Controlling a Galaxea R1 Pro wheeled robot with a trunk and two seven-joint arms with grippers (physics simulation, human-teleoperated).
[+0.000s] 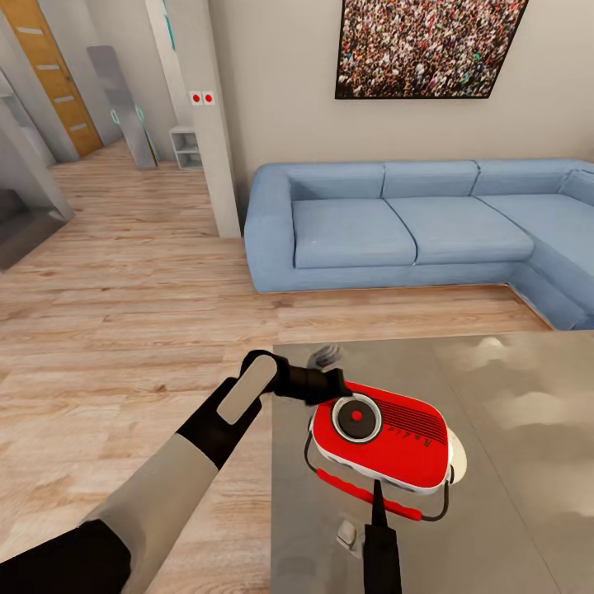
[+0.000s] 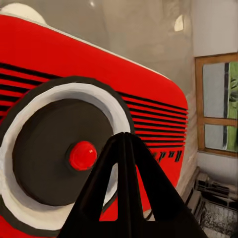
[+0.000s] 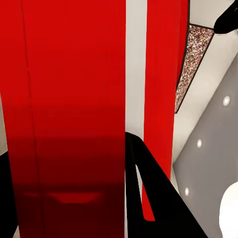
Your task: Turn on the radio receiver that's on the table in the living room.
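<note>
Radio receiver (image 1: 388,441) held over desk near far-left corner, dial up. Left gripper (image 1: 337,384) pressing closed at dial edge, likely switching. Right gripper (image 1: 377,495) at handle side, probably steadying; state unclear.

The bench (image 1: 511,412) lay bare across the right half of the head view, open for a reach from that side. At lower centre the radio receiver (image 1: 388,441) was held near the far-left corner, with the left gripper (image 1: 328,381) pressed at its upper-left edge and the right gripper (image 1: 378,495) at its handle side from below. A white disc (image 1: 459,459) lay tucked under its right end. Beyond, bare wood floor (image 1: 148,280) separated the bench from the sofa (image 1: 412,223).
</note>
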